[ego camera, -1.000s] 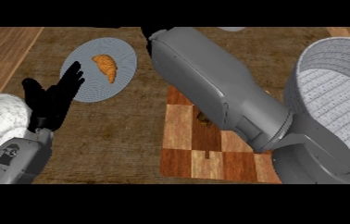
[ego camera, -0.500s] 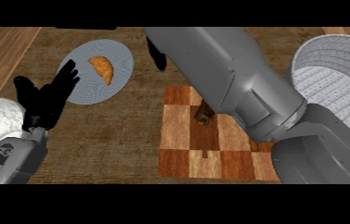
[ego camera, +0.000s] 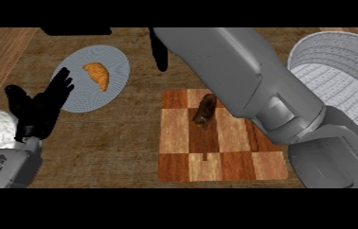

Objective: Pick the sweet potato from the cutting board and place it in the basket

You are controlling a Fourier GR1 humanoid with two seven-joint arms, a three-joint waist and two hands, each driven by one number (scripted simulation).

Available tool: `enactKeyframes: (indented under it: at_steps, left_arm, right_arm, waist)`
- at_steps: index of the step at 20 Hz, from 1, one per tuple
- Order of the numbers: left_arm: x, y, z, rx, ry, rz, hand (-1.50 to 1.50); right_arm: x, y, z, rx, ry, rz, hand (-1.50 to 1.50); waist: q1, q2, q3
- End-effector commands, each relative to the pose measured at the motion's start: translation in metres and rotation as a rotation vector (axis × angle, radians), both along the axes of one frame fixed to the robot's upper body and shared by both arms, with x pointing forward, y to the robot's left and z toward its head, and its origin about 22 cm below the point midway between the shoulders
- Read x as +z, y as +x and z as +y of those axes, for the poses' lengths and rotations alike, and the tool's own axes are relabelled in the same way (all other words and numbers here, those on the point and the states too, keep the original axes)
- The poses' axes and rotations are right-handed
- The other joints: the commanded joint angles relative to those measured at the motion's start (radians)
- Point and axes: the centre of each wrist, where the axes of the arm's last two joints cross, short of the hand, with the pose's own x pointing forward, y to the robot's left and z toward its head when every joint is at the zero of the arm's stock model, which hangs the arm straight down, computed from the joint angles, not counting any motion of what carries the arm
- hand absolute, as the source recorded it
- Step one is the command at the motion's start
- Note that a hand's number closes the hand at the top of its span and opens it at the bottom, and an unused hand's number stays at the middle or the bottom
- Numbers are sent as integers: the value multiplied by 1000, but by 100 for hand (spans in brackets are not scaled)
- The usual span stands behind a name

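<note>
The brown sweet potato (ego camera: 205, 110) lies on the checked wooden cutting board (ego camera: 210, 164), near the board's top part, and nothing is holding it. The board sits on the brown worktop (ego camera: 133, 143). The big grey right arm (ego camera: 245, 81) stretches across the view above the board and hides part of it. Of the right hand (ego camera: 160, 53) only a dark bit shows past the arm's far end, up over the worktop and well away from the sweet potato, so I cannot tell if its fingers are open or curled. The left hand (ego camera: 38, 107) rests at the left side with its fingers straight and up, holding nothing. Next to it is a round grey plate (ego camera: 80, 98) with an orange croissant (ego camera: 98, 74) on it. The grey basket (ego camera: 323, 74) stands at the right edge, partly behind the right arm.
</note>
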Motion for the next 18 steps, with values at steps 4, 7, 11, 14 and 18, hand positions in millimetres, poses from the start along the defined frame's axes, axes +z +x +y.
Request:
enactKeyframes:
  at_steps: [4,7,11,14,18]
  left_arm:
    - [-8,-3,1,1,13,1,0]
    - [8,2,16,23,-5,-11,0]
    - [15,0,12,-6,17,5,0]
    - [17,5,4,-10,11,-3,0]
    - [11,5,7,-27,0,1,0]
  right_arm:
    - [-48,-12,-20,-19,4,-8,-150]
    - [-79,-21,-34,-16,35,-64,-150]
    - [-139,-40,-51,-22,29,-72,-150]
    - [-158,-47,-57,-33,102,-141,-150]
    - [-181,-61,-65,-73,148,-145,-150]
  waist:
    - [-13,0,0]
    - [-11,0,0]
    - [-7,1,1]
    - [2,6,0]
    - [3,8,-1]
